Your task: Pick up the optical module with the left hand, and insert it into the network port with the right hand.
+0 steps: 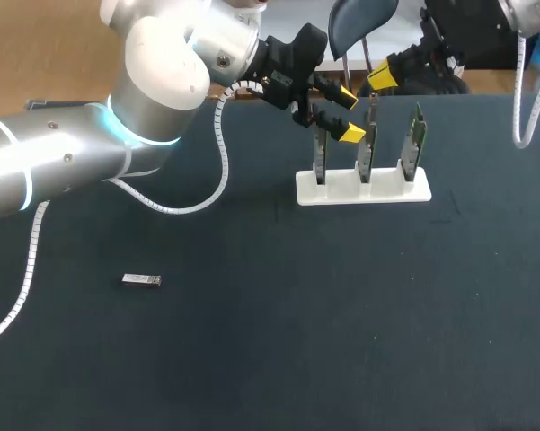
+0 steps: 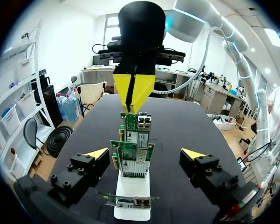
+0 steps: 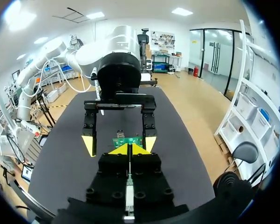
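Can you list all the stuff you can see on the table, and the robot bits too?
optical module: one, silver, lying flat on the table's near left part, away from everything else.
circuit boards: three, green, standing upright in a row in the stand.
stand: one, white, far middle of the table.
table: one, dark top, under everything.
left arm: one, silver with a glowing blue ring, reaching in from the left.
left end effector: one, black with yellow tips, open, at the left end of the row of boards.
right end effector: one, black with yellow tips, shut, close above the boards, facing the left one.
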Robot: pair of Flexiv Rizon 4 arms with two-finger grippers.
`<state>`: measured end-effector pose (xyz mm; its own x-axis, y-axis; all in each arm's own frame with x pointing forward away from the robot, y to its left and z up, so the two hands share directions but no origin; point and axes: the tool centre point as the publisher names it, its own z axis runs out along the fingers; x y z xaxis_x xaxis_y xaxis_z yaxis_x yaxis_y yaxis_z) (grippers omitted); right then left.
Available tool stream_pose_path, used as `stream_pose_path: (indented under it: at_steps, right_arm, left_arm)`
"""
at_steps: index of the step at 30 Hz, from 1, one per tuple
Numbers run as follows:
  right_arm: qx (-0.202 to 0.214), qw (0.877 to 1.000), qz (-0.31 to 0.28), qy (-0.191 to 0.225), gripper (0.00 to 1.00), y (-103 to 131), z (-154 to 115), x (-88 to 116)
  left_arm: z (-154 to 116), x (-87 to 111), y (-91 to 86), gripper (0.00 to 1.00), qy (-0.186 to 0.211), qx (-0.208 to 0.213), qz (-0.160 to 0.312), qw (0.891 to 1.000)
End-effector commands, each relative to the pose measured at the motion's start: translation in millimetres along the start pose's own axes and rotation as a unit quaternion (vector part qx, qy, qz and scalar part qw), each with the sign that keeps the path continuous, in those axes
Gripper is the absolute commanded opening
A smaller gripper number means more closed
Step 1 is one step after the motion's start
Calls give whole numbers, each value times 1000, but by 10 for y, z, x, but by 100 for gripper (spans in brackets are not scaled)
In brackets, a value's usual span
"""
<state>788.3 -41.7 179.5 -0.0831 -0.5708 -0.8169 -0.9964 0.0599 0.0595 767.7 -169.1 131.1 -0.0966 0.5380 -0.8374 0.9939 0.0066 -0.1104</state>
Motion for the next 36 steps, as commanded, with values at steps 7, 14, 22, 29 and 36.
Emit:
stream_pose_path:
  at_steps: [7, 14, 22, 29, 36]
  right_arm:
    - [-7, 1000, 3, 6, 0, -33, 43, 42]
    - [-11, 1000, 15, 11, 0, -24, 78, 114]
    - [0, 1000, 17, 5, 0, -14, 81, 120]
    - [9, 1000, 4, 1, 0, -18, 12, 23]
    - [6, 1000, -6, 2, 0, 26, 0, -14]
  left_arm:
    - [3, -6, 14, 100, 1, 1, 0, 1000]
    - [3, -6, 14, 100, 1, 1, 0, 1000]
    - [3, -6, 14, 100, 1, 1, 0, 1000]
    - [3, -6, 14, 100, 1, 1, 0, 1000]
    - [3, -6, 14, 100, 1, 1, 0, 1000]
